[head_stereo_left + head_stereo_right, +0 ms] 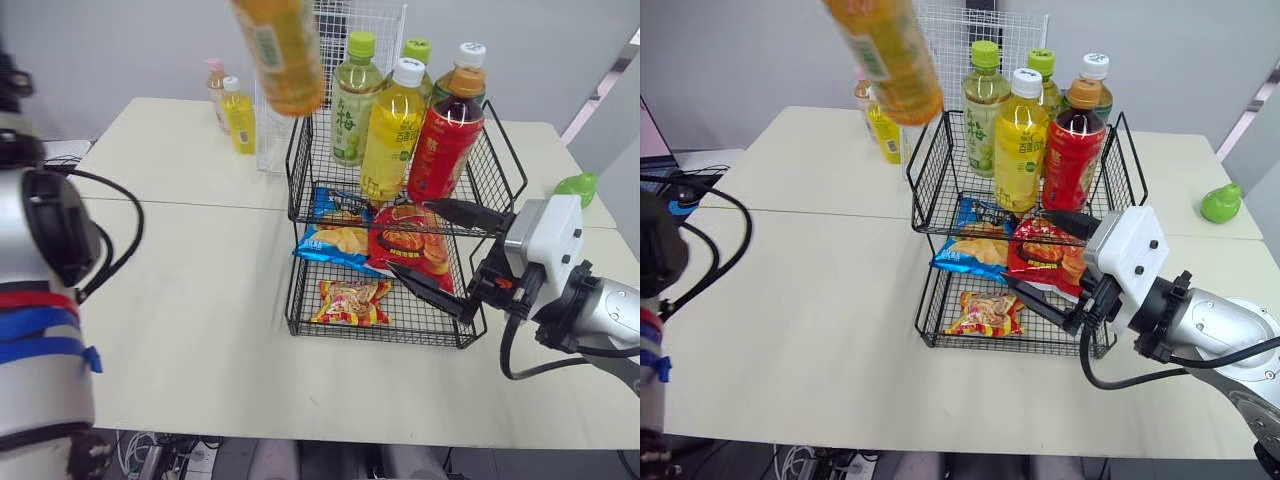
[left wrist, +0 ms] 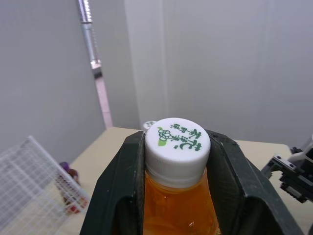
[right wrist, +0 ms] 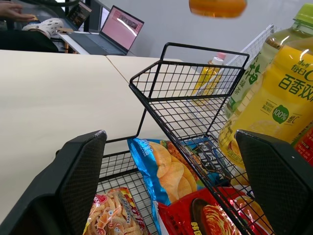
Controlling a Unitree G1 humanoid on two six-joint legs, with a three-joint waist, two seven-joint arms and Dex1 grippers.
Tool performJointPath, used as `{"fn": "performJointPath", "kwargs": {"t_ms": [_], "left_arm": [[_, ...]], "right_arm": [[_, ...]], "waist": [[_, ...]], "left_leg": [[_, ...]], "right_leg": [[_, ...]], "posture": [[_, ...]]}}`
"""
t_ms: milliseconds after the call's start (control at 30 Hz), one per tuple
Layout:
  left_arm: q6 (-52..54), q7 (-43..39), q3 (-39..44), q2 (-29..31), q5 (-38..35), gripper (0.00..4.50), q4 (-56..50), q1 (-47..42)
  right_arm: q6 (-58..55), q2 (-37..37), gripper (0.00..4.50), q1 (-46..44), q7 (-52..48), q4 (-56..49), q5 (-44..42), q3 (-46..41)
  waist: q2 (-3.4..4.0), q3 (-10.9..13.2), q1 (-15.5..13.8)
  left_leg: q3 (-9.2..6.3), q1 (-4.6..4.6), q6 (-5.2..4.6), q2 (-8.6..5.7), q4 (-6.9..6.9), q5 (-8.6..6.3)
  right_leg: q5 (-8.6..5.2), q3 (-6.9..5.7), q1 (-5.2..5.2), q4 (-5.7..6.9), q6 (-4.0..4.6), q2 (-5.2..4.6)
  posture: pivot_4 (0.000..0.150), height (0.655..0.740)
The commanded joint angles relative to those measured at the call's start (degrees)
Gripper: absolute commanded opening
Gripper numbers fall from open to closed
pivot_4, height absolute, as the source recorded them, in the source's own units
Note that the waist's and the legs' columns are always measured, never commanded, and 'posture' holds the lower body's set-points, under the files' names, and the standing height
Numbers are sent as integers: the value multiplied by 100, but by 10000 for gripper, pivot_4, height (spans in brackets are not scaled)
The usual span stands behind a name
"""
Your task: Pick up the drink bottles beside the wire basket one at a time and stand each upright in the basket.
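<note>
- The pale table (image 1: 180,300) carries everything, and a grey wall (image 1: 120,50) stands behind it.
- The wire basket (image 3: 186,83) has two tiers: bottles (image 1: 390,130) stand upright in the upper one, and snack bags (image 1: 350,300) lie below.
- The right fingers (image 3: 78,171) are spread wide, holding nothing, near the basket's front.
- The orange bottle (image 1: 280,50) hangs tilted in the air, above the basket's left edge.
- The left fingers (image 2: 122,191) are clamped on its neck and white cap (image 2: 177,139).
</note>
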State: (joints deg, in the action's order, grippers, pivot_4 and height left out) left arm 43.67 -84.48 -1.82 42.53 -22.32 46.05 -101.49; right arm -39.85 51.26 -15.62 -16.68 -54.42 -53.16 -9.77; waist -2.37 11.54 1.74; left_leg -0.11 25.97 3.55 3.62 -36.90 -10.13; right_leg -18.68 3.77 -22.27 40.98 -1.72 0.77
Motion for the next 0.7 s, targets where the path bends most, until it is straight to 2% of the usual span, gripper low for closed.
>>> {"fn": "performJointPath", "kwargs": {"t_ms": [33,333,700], "left_arm": [[-393,-152,-11,-185,111,13465,-27,-42],[-807,-192,-5,-607,259,13466,-207,534],[-1061,-120,-92,-764,437,13465,-346,966]], "right_arm": [[64,2,45000,-6,-24,-127,32,-141],[12,63,45000,30,13,-178,-143,-407],[-35,167,45000,92,-20,-346,-296,-426]], "waist": [[0,0,13],[3,2,76],[3,2,58]], "left_leg": [[2,0,0,0,1,0],[3,1,0,2,13,0],[2,1,0,1,7,0]], "right_leg": [[1,2,-1,0,2,0],[3,5,-7,2,21,4],[3,4,-4,3,21,3]], "posture": [[1500,7360],[1500,7360],[1500,7360]]}}
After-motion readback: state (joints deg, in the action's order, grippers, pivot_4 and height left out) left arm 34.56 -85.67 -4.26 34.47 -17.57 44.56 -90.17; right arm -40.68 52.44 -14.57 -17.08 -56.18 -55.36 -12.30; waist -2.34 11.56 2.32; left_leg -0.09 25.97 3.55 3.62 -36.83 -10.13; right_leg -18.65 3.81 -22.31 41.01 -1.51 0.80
